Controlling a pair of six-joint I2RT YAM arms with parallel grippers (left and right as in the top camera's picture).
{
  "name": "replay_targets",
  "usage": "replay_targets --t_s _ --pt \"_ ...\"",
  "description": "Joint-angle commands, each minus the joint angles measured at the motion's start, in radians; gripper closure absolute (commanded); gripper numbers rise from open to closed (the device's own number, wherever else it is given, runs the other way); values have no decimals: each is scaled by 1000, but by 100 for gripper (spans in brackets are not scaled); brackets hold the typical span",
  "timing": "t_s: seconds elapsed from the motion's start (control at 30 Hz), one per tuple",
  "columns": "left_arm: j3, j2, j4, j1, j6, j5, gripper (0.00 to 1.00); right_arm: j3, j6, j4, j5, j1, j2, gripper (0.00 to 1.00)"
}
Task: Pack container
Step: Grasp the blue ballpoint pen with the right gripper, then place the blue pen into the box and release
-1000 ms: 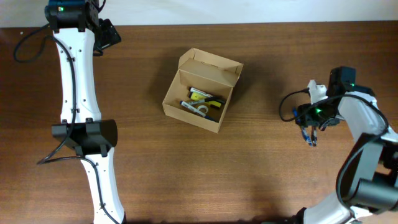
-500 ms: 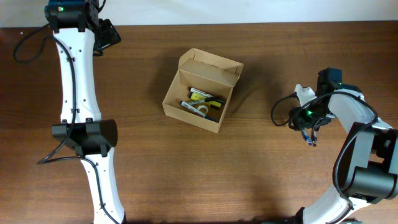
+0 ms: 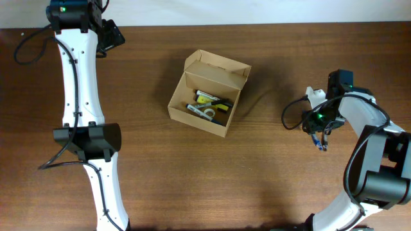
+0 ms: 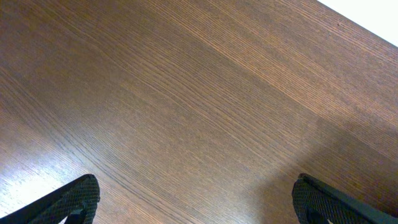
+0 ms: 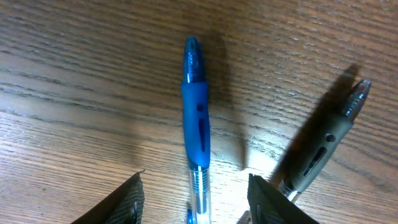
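Observation:
The container (image 3: 209, 94) is a small tan cardboard box in the middle of the table, its flap lid standing open at the back, with several pens and markers inside. My right gripper (image 3: 317, 130) is at the right, low over the table and open. A blue pen (image 5: 196, 118) lies on the wood between its two fingers (image 5: 196, 202), untouched. A grey pen (image 5: 323, 146) lies just to the right of it. My left gripper (image 3: 110, 35) is at the far back left, open and empty (image 4: 196, 202) over bare wood.
The left arm (image 3: 80, 115) stretches along the left side of the brown wooden table. A white strip (image 3: 257, 9) runs along the table's far edge.
My right gripper has come down a little, and now sits over the pens. The left arm and the box have not moved.

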Motion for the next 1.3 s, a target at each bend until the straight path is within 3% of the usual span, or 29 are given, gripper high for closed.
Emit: replay_targets --t_s 0.0,0.3,0.47,0.6,0.77,0.87,1.1,1.27 --pt "6 9 -2 6 9 -10 0 -7 13 3 21 6 13 47" --pt "6 9 -1 6 9 -10 0 -25 19 -3 20 6 26 50" --pt "6 9 -1 6 9 -10 0 -25 23 -5 28 6 26 65" --pt "6 9 -1 6 9 -10 0 -25 41 -9 58 6 27 69" --pt "6 9 -1 6 9 -10 0 -23 69 -12 52 6 27 94" --pt "6 9 -1 6 9 -10 0 -2 71 -26 -3 14 26 96" --pt "6 9 -1 6 9 -10 0 189 75 -142 -26 99 22 96" --pt "6 9 -2 6 9 -10 0 447 91 -268 -26 194 22 96"
